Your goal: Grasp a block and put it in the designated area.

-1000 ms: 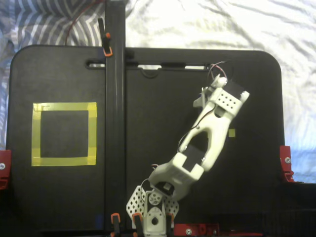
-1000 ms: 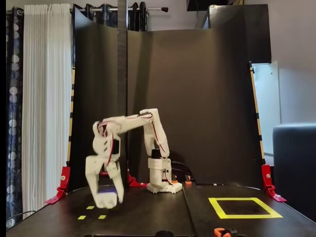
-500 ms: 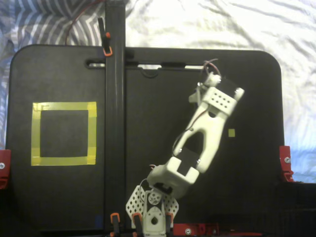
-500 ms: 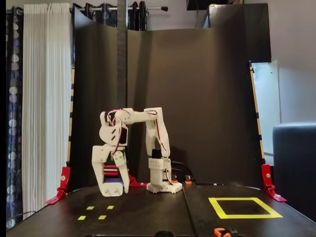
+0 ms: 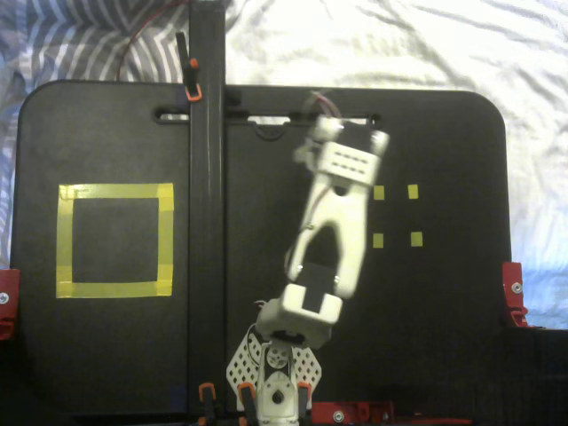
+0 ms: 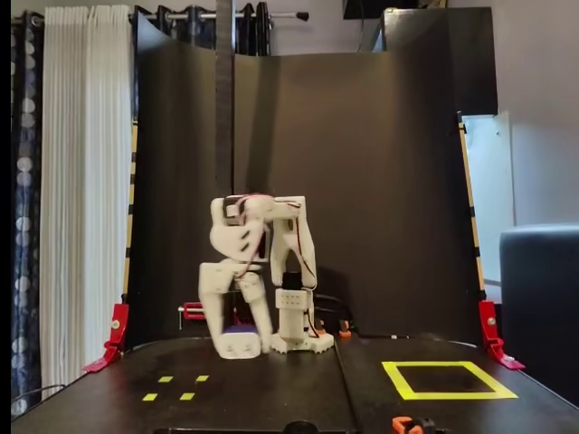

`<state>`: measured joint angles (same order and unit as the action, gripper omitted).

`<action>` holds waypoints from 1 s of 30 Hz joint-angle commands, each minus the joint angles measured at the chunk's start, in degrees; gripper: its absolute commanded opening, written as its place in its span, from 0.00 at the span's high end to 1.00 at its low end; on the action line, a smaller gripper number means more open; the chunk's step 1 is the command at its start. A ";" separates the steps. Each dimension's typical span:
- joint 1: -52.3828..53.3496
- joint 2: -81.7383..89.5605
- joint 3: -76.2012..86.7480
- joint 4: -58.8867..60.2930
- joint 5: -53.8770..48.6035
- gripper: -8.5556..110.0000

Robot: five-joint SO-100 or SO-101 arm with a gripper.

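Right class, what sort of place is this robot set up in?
Probably a home setup, not a lab: the black board lies on rumpled bed sheets, curtains hang behind, and the arm is clamped on.

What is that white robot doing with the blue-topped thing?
The white robot arm is carrying a small white block with a blue top pinched in its jaws, held just above the black table. It is over by the four little yellow markers. The big yellow tape square, where the block is meant to go, is on the other side of the table and has nothing in it yet.
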<state>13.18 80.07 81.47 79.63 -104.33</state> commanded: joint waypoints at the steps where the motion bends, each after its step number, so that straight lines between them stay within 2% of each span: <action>1: -4.48 3.96 -0.09 1.05 3.78 0.81; 30: -46.41 7.56 3.16 4.39 40.61 0.81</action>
<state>-30.32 83.85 84.90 83.32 -65.57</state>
